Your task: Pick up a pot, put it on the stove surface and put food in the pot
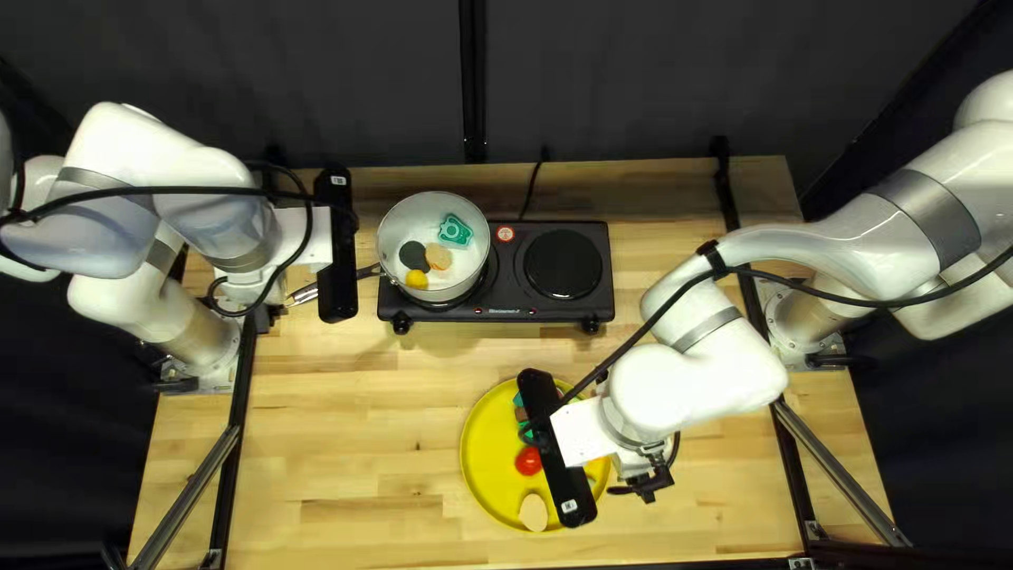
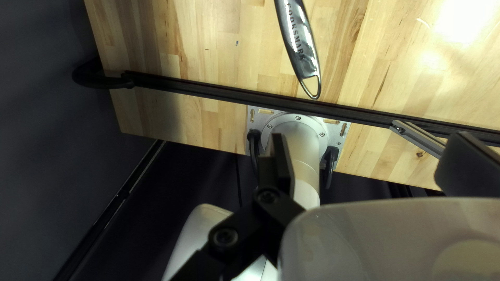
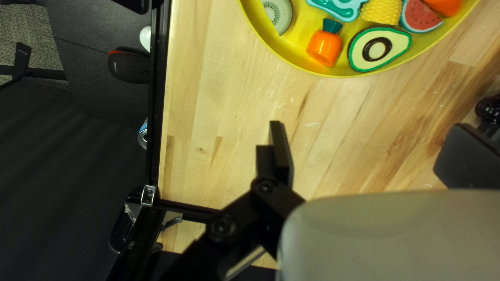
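The white pot (image 1: 397, 234) sits on the left burner of the black stove (image 1: 516, 296), holding several toy foods, one a teal piece (image 1: 455, 231). Its handle (image 1: 303, 295) points toward my left gripper (image 1: 266, 306). In the left wrist view the handle's end (image 2: 299, 44) lies ahead of my left gripper (image 2: 371, 158), open and empty. The yellow plate (image 1: 475, 454) is partly hidden under my right arm, with my right gripper (image 1: 639, 486) at its right. In the right wrist view my right gripper (image 3: 364, 151) is open over bare wood; ahead, the plate (image 3: 307, 70) holds a carrot (image 3: 325, 48) and avocado (image 3: 376, 49).
The stove's right burner (image 1: 562, 264) has nothing on it. A dark frame bar (image 2: 219, 92) crosses the wooden table by my left arm's base (image 2: 296, 130). Past the table edge in the right wrist view lie a computer mouse (image 3: 129, 66) and a can (image 3: 143, 135).
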You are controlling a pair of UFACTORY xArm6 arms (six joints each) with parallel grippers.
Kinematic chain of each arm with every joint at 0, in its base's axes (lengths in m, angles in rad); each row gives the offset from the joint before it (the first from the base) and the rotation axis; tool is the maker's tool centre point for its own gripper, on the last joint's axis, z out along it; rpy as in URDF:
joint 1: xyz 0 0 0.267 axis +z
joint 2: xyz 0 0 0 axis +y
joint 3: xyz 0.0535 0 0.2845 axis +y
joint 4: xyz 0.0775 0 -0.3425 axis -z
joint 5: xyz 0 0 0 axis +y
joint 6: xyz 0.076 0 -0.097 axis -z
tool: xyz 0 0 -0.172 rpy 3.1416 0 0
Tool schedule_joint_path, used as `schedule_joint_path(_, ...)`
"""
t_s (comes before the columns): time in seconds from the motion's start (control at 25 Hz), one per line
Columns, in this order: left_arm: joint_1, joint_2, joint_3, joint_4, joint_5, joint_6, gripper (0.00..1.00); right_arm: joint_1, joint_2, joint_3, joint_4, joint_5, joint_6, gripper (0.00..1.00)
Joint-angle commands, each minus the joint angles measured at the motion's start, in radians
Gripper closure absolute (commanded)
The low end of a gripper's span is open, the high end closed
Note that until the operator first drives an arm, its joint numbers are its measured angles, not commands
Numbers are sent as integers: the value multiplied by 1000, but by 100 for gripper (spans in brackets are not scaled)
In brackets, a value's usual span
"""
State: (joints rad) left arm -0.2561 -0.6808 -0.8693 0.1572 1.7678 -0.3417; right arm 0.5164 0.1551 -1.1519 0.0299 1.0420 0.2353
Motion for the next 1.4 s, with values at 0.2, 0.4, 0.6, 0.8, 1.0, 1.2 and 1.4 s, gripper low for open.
schedule_joint_path(0.2, 70, -82, -66, 75, 81, 108, 0, 1, 172, -60, -7, -177, -52, 0)
schedule_joint_path(0.4, 56, -114, -158, 116, 159, 149, 0, 10, 198, -47, 23, -250, -104, 0)
schedule_joint_path(0.6, 1, -49, -211, 124, 177, 101, 0, 42, 281, -156, 48, -243, -135, 0)
schedule_joint_path(0.8, 1, -49, -211, 124, 177, 101, 0, 46, 336, -219, 64, -233, -165, 0)
schedule_joint_path(1.0, 1, -49, -211, 124, 177, 101, 0, 42, 360, -218, 87, -258, -187, 0)
schedule_joint_path(1.2, 1, -49, -211, 124, 177, 101, 0, 38, 386, -234, 97, -258, -212, 0)
schedule_joint_path(1.4, 1, -49, -211, 124, 177, 101, 0, 28, 388, -192, 100, -295, -246, 0)
